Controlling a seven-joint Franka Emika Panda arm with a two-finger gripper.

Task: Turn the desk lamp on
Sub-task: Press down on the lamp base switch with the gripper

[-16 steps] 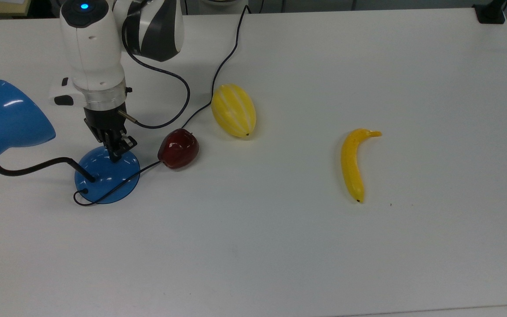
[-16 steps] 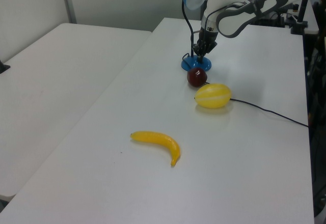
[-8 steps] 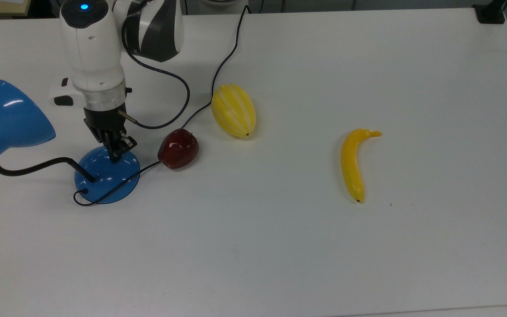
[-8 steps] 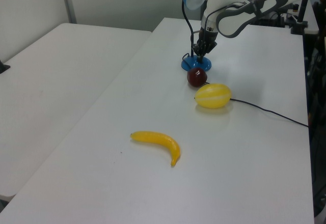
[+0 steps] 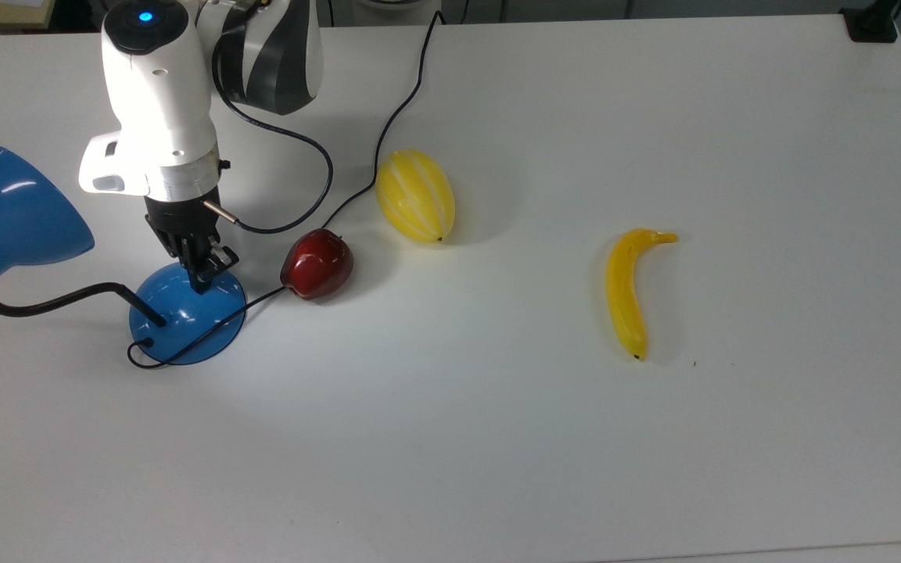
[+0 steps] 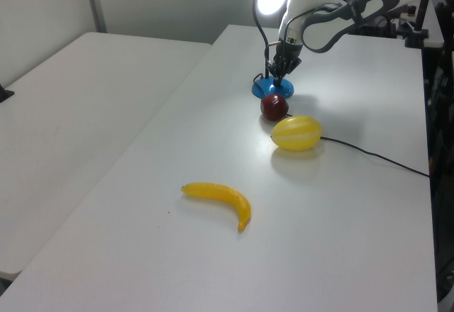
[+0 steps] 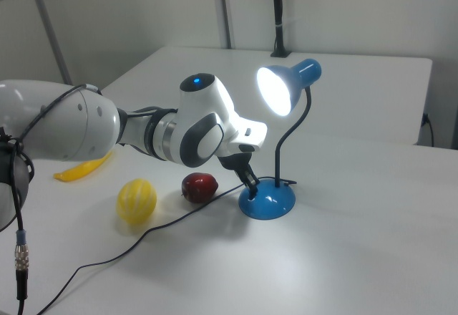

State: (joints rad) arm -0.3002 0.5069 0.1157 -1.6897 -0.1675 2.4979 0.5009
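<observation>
White bench [image 5: 497, 469], lab wall behind. The gripper [image 5: 202, 275] has its fingers pinched narrow, holding nothing, tip down on the desk lamp [image 5: 184, 317] base at bench 9 o'clock, presumably to press the switch. Shade's glowing, so it looks done.

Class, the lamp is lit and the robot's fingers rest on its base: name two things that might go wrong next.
1. The fingers rest on the glossy blue desk lamp's domed base; pushing again might switch it off.
2. The lamp's black cord passes against the dark red apple; dragging the base might roll the apple.
</observation>
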